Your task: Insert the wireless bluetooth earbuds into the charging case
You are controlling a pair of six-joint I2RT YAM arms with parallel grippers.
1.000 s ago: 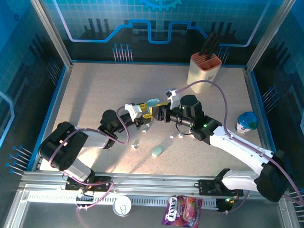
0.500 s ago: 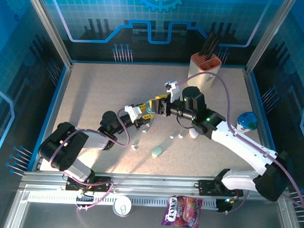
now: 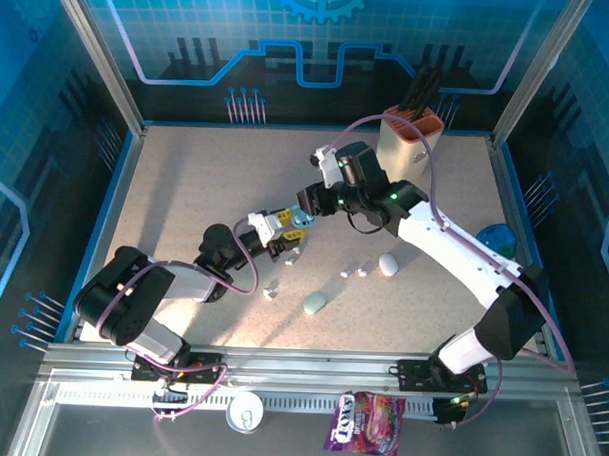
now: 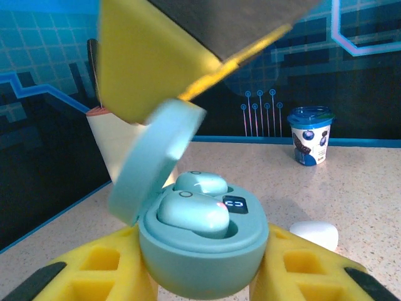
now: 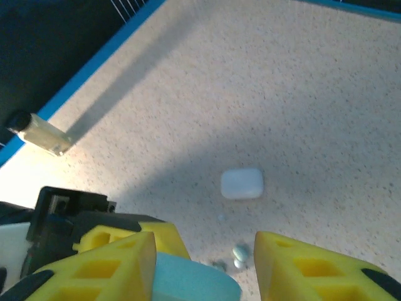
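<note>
Closing looks like the step in hand: the left tool (image 4: 203,283) clamps the teal charging case (image 4: 207,254) from both sides, its lid (image 4: 156,163) tilted up, and two pale blue-green earbuds (image 4: 194,213) sit in its wells. The right tool (image 5: 200,263) hangs above with fingers (image 4: 150,69) parted, holding nothing, one seemingly resting on the lid's upper edge. Best to press gently along the hinge arc while the base is braced. Loose buds (image 3: 361,272) lie on the tabletop (image 3: 186,184), nearby.
</note>
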